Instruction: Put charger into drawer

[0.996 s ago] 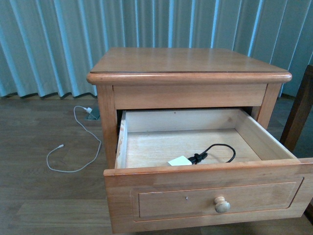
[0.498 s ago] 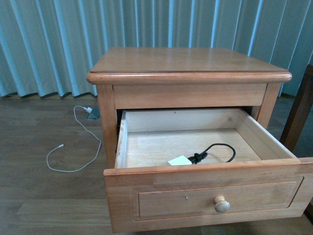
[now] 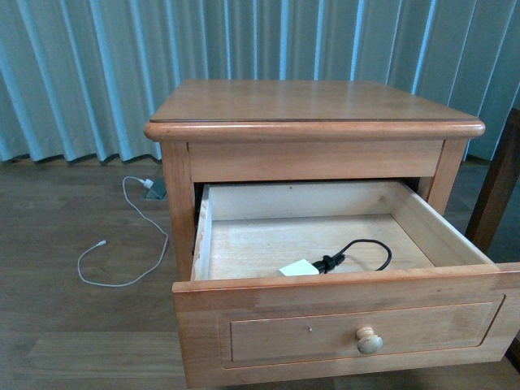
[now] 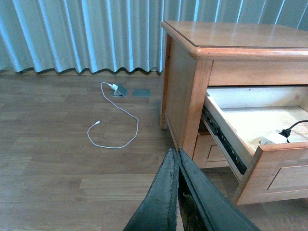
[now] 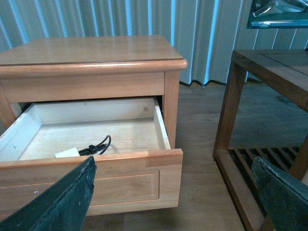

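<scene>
The drawer (image 3: 341, 313) of the light-brown nightstand stands pulled out, its pale knob (image 3: 369, 340) facing me. The white charger (image 3: 298, 266) lies inside on the pale wood floor, close behind the front panel, with its black cable (image 3: 361, 246) looped beside it. It also shows in the left wrist view (image 4: 273, 139) and the right wrist view (image 5: 67, 152). My left gripper (image 4: 177, 155) is shut and empty, low over the floor left of the drawer. My right gripper (image 5: 173, 173) is open and empty in front of the drawer's right corner. Neither gripper shows in the front view.
A thin white cable (image 3: 122, 244) with a small plug lies on the wooden floor left of the nightstand (image 3: 313, 101). A dark wooden table (image 5: 269, 72) with a slatted lower shelf stands right of it. Blue-grey curtains hang behind.
</scene>
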### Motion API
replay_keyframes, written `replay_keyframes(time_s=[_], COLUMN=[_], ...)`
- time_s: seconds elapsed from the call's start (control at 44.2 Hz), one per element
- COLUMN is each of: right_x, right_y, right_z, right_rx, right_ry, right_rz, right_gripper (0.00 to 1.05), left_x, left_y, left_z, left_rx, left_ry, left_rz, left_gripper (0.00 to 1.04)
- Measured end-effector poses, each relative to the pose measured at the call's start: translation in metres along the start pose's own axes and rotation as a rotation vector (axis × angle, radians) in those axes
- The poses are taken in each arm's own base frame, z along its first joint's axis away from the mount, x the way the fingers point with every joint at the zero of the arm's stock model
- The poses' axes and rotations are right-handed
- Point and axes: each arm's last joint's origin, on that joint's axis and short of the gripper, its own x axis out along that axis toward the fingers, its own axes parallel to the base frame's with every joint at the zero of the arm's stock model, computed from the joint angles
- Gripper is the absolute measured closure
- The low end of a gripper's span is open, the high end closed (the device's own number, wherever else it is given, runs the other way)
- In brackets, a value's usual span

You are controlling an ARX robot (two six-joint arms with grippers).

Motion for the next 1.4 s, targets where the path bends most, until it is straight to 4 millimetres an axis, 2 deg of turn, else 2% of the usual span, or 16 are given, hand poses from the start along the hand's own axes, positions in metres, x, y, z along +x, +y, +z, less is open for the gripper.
replay_keyframes(time_s=[0.158,0.272,0.385,0.475,0.634,0.657,1.019,1.404], right_x=[0.0,0.0,0.004,0.019,0.051,0.054,0.12,0.187], right_y=[0.0,0.006,0.012,0.018,0.033,0.035,0.068,0.095], right_z=[-0.001,-0.004,-0.013,-0.012,-0.005,-0.005,-0.019,-0.055], right_rx=[0.004,0.039,0.066,0.055,0.027,0.022,0.026,0.026], right_ry=[0.013,0.249,0.446,0.546,0.615,0.619,0.701,0.752], right_rz=[0.015,0.192,0.271,0.287,0.309,0.306,0.251,0.131], right_gripper=[0.08,0.08,0.08,0.08,0.08,0.08,0.08,0.08], left_x=[0.0,0.0,0.0,0.0,0.0,0.0,0.0,0.0], left_y=[0.0,0.0,0.0,0.0,0.0,0.0,0.0,0.0], left_z=[0.0,0.0,0.0,0.0,0.0,0.0,0.0,0.0], left_rx=[0.0,0.0,0.0,0.0,0.0,0.0,0.002,0.002], left_ry=[0.0,0.0,0.0,0.0,0.0,0.0,0.0,0.0], left_rz=[0.0,0.0,0.0,0.0,0.0,0.0,0.0,0.0], left_gripper=[0.98,0.81,0.6,0.39,0.07,0.05,0.06,0.06])
